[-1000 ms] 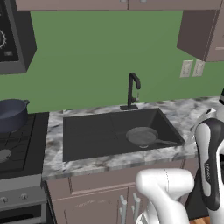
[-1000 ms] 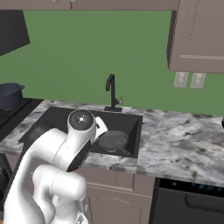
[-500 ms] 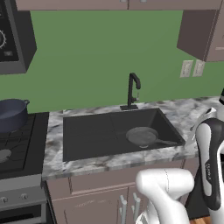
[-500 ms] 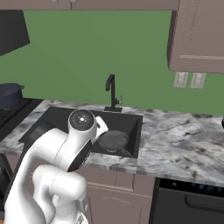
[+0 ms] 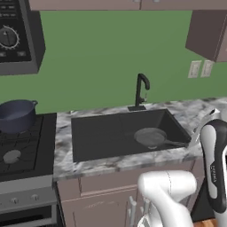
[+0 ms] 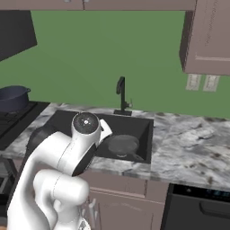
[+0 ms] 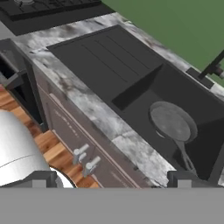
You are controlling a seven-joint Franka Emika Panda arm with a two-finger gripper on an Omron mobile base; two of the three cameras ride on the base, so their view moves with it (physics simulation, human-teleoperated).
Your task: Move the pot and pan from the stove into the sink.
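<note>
The pan point(image 5: 151, 136) lies flat on the floor of the sink point(image 5: 102, 133), toward the basin's right end, with its speckled grey inside facing up and its long thin dark handle point(image 5: 176, 143) pointing to the right wall of the basin; from the right base view it sits just beyond the robot's white shoulder. The pot point(image 5: 17, 115) stands upright on the rear burner of the stove point(image 5: 26, 153), well apart from the pan, its dark blue-grey wall near the green back wall and one small loop handle showing at its right rim. A grey burner cap point(image 5: 12, 156) in front of it is bare. The black curved faucet point(image 5: 141, 91) rises behind the sink's back edge, roughly in line with the pan. Marbled grey stone forms the surface point(image 5: 64, 146) that frames the basin and meets the stove. The hand point(image 7: 113, 183) hangs above the front edge of this surface, its two dark fingertips point(image 7: 186, 179) set wide apart and holding nothing, with the pan ahead of it and the drawer handles point(image 7: 85, 159) of the cabinet front below.
</note>
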